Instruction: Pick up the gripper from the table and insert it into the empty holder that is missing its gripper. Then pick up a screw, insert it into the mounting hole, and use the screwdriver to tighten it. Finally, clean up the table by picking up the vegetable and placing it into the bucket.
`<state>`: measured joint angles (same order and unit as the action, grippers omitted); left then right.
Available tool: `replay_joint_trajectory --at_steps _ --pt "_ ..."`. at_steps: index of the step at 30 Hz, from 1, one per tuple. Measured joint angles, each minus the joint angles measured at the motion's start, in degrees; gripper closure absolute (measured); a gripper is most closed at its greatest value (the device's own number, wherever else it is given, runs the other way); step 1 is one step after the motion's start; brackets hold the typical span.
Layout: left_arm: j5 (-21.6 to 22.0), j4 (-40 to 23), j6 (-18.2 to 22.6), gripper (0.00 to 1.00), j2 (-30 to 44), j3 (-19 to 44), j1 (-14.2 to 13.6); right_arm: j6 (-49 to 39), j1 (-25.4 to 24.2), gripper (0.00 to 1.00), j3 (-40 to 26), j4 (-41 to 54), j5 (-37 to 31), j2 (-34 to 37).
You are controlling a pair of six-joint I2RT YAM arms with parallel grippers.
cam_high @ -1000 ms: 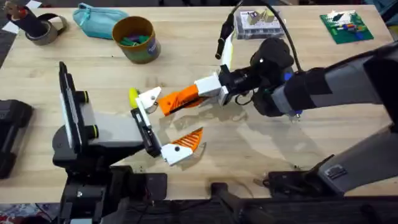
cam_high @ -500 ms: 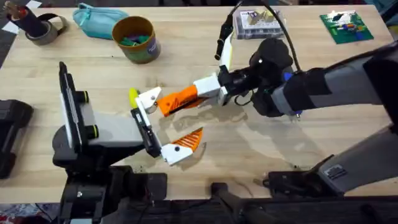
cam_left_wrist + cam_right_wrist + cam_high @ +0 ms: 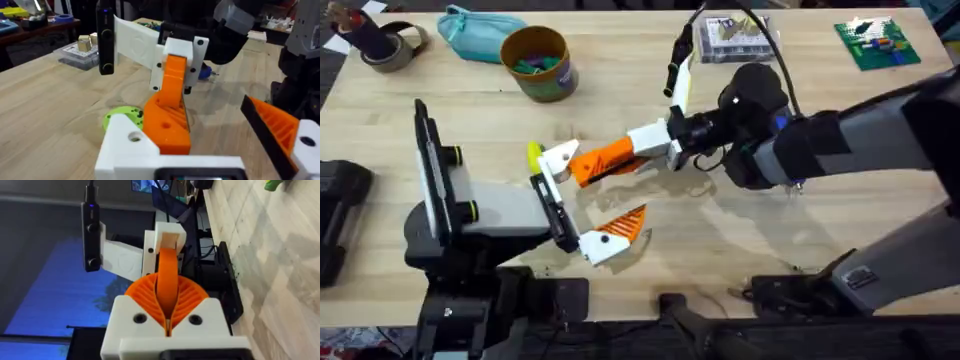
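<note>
Overhead, we see the right gripper (image 3: 605,160) reaching across the counter (image 3: 840,200) toward the holder (image 3: 548,205), its ribbed orange fingers (image 3: 620,152) clenched on the gripper (image 3: 560,158) — the small all-orange finger. The empty white mount sits right at the holder's upper end, just beside the black bar, with a yellow-green bit showing behind it. We judge the part is held lengthwise so its end can slide into the empty mount. At the holder's lower end the other ribbed finger (image 3: 615,232) is already fitted, which marks the upper slot as the vacant one. In the right wrist view the fingers (image 3: 180,297) pinch the smooth orange blade from both sides. The left gripper is open. Beyond the holder, the bucket (image 3: 535,62) waits for the cleanup step.
</note>
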<state>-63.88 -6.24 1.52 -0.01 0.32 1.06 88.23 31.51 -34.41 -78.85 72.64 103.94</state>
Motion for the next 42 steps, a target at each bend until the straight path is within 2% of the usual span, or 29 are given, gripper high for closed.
replay_joint_trajectory --at_steps 31,42 --pt "0.64 0.07 0.02 0.012 0.02 0.00 0.07 0.00 2.74 0.986 0.00 0.11 -7.07 0.00" --pt "1.18 0.20 0.26 0.012 0.00 0.00 0.11 0.00 2.89 0.987 -1.41 0.66 -6.77 0.61"
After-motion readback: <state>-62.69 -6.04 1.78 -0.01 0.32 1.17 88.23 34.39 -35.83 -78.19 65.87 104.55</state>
